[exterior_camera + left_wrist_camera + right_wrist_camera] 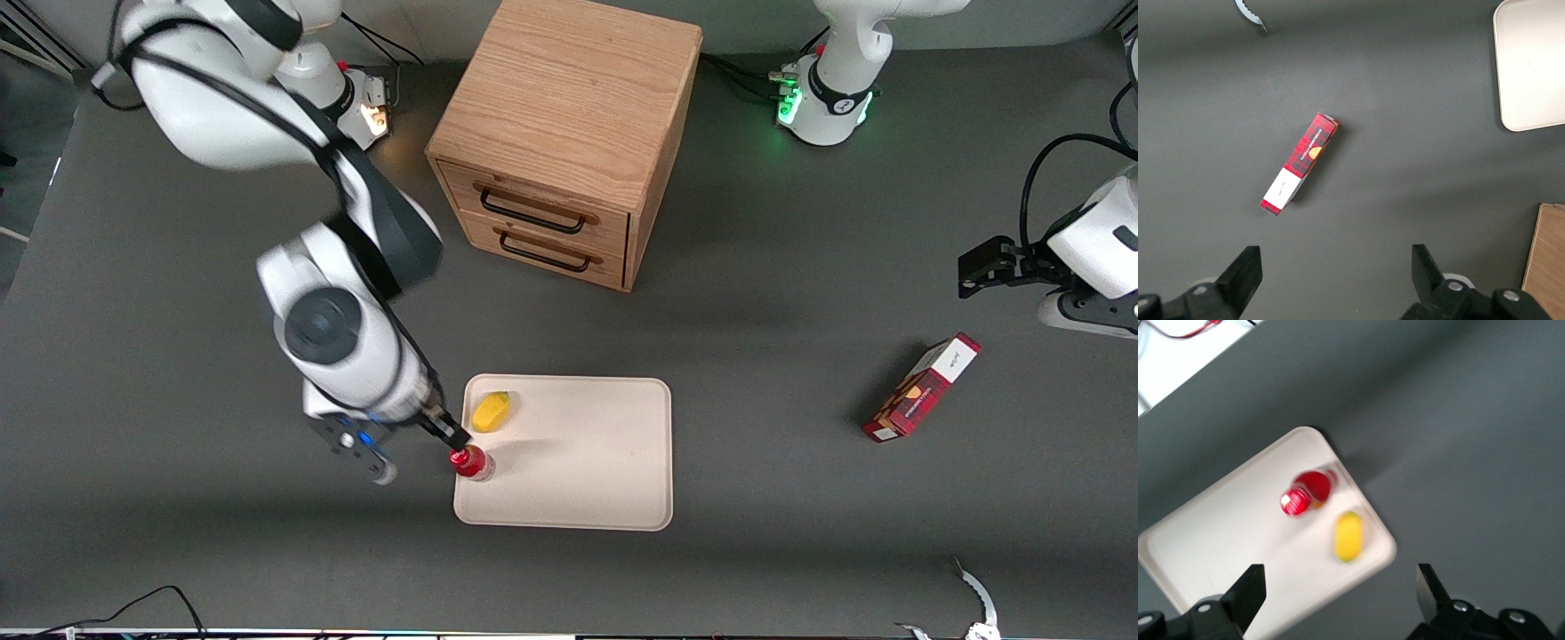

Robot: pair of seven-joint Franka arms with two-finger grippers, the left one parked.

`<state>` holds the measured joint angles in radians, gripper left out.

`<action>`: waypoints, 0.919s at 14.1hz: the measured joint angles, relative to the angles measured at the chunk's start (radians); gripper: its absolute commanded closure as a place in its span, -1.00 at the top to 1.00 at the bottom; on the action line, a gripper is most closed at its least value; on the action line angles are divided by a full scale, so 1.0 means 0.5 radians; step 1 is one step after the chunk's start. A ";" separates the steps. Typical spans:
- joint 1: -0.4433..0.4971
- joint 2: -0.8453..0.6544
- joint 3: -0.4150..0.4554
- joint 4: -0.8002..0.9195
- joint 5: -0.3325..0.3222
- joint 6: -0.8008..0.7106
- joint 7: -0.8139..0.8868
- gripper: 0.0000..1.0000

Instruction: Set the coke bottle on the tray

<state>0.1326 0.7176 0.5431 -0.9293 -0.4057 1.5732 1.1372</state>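
The coke bottle (471,462) is small and red with a red cap. It stands upright on the cream tray (587,462), just inside the rim at the working arm's end. My right gripper (418,453) is open and empty. It hangs above the table beside that rim, high above the bottle and well apart from it. In the right wrist view the bottle (1305,495) stands free on the tray (1218,553), well clear of the gripper (1341,587), whose fingers are spread wide.
A yellow item (491,411) lies on the tray, farther from the front camera than the bottle, and shows in the wrist view (1349,535). A wooden drawer cabinet (564,133) stands farther back. A red-and-white box (923,388) lies toward the parked arm's end.
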 measured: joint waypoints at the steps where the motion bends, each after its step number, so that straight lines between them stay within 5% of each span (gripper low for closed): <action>1: -0.058 -0.153 0.032 0.005 0.024 -0.180 -0.181 1.00; 5: -0.322 -0.664 0.019 -0.056 0.295 -0.713 -0.801 1.00; 7: -0.385 -0.874 -0.166 -0.179 0.463 -0.820 -1.089 1.00; 10: -0.392 -1.221 -0.618 -0.565 0.740 -0.769 -1.469 1.00; 13: -0.403 -1.626 -0.835 -1.229 0.801 -0.394 -1.645 1.00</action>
<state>-0.0687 -0.0955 0.1255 -1.5440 -0.0050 1.3763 0.3146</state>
